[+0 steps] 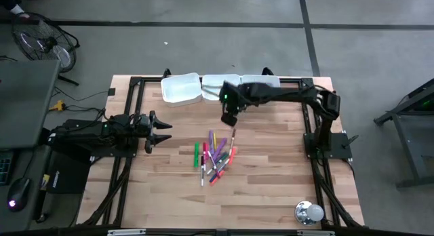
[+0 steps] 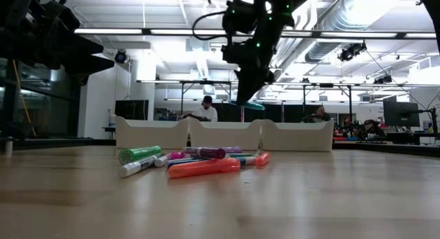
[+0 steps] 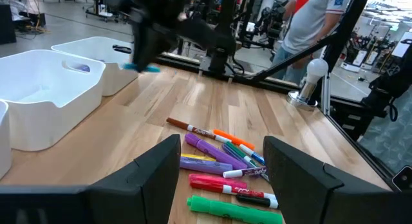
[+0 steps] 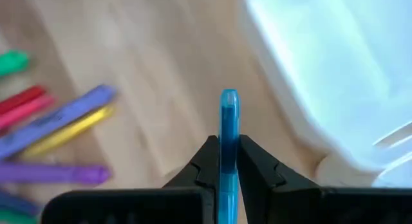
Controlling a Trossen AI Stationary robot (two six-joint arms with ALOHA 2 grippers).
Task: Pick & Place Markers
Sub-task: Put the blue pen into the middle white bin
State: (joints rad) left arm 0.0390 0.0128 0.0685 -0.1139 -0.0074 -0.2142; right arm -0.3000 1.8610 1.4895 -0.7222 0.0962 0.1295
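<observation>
Several markers (image 1: 213, 158) in green, purple, red, pink and orange lie in a loose pile on the wooden table; they also show in the low view (image 2: 199, 163) and the left wrist view (image 3: 225, 172). My right gripper (image 1: 229, 116) hangs above the table between the pile and the white trays, shut on a blue marker (image 4: 228, 121). That marker also shows in the low view (image 2: 249, 105). My left gripper (image 1: 161, 131) is open and empty, to the left of the pile, pointing toward it. My right gripper pinches the blue marker's barrel (image 4: 228, 145) between its two fingers, which come from above and point down. One end of the marker (image 4: 228, 98) sticks out past the fingertips. The marker is lifted clear of the table and lies roughly level (image 2: 249, 105).
Three white trays (image 1: 182, 88) (image 1: 218, 85) (image 1: 266, 80) stand in a row at the table's far edge; they look empty. A round silver object (image 1: 308, 212) stands at the front right. A person (image 3: 315, 18) stands beyond the table.
</observation>
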